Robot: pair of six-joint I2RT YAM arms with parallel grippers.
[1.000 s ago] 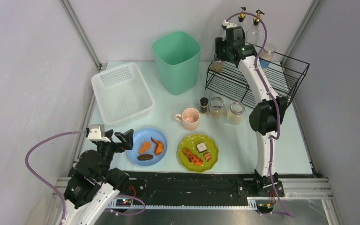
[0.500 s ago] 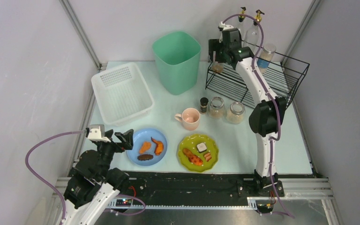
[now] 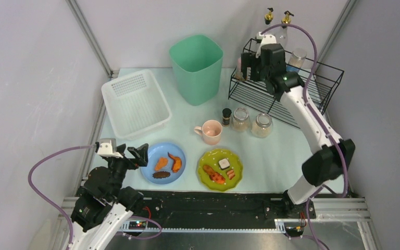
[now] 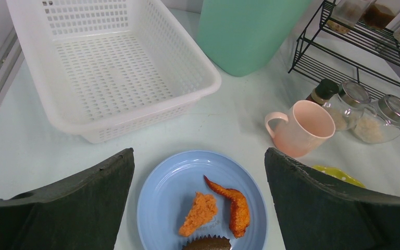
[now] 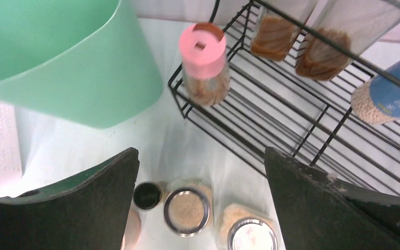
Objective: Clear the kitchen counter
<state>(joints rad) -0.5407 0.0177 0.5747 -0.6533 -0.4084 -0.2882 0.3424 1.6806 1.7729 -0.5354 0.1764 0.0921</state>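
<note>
Pale mint kitchen counter (image 3: 281,166) fills the booth floor between grey walls. It lies flat and looks wider left to right than deep, though foreshortening leaves the long axis uncertain. Black rail along its near edge.

Right gripper (image 5: 198,156): fingers spread wide, nothing between them. It hangs above the left end of the black wire rack (image 3: 302,94) at far right and looks down.
- Pink-lidded jar (image 5: 204,65): upright on the rack's lower shelf at the left front corner, brownish contents.
- Two bottles (image 5: 273,34) of brown contents and a blue-labelled jar (image 5: 390,99) stand further back on the rack.
- On the counter in front of the rack, in a row: dark-capped bottle (image 3: 226,116), then two glass jars (image 3: 240,119) of pale grainy contents.

Right arm: base at near right, elbow bent out to the right, forearm stretched to the far side.

Left gripper (image 4: 199,153): fingers wide apart, holding nothing, well above the counter at the near left corner, aimed across the counter. Left arm folded close to its base.
- Blue plate (image 3: 148,166) just ahead: two orange food pieces and one dark piece.
- Green plate (image 3: 204,159) beside it, small food pieces on it.
- Pink mug (image 3: 211,131): upright, behind the plates.
- White basket (image 3: 135,101) at far left, mint bin (image 3: 197,67) at the back.
</note>
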